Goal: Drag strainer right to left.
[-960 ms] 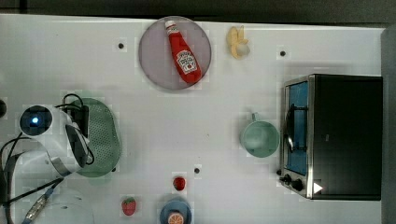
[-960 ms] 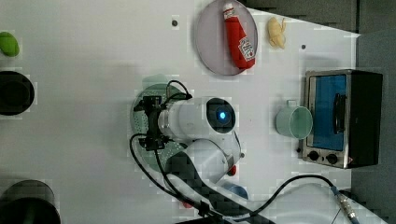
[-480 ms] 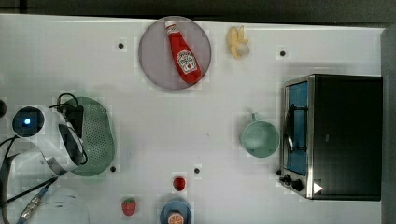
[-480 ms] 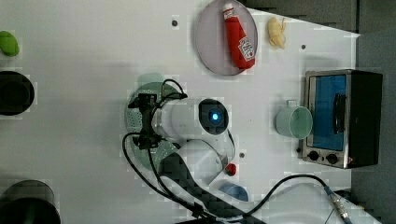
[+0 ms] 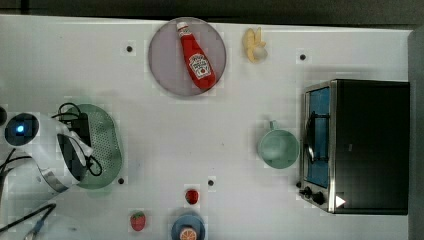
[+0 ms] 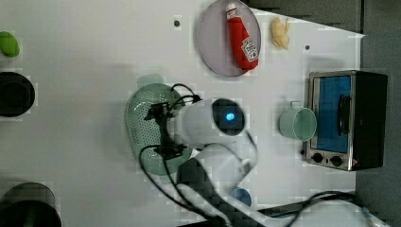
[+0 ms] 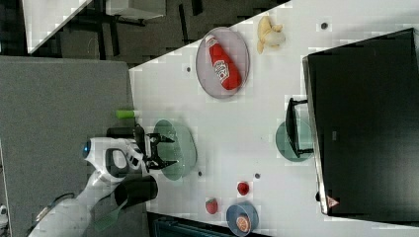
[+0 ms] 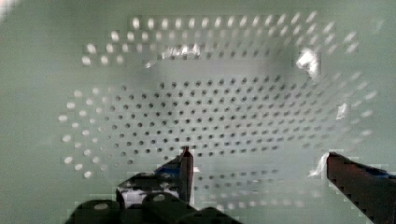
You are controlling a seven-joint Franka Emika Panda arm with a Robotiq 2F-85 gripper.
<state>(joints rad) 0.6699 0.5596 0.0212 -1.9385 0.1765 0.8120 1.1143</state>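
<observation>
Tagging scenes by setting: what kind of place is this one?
Most likely a lab tabletop staged as a toy kitchen. On the white table sit a toaster oven, a ketchup bottle on a plate, a strainer and small play fruit, with the gripper over the strainer.

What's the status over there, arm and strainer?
End effector open, above the strainer bowl, gripping nothing. Strainer at the top view's left. No obstacle beside it on the table.
</observation>
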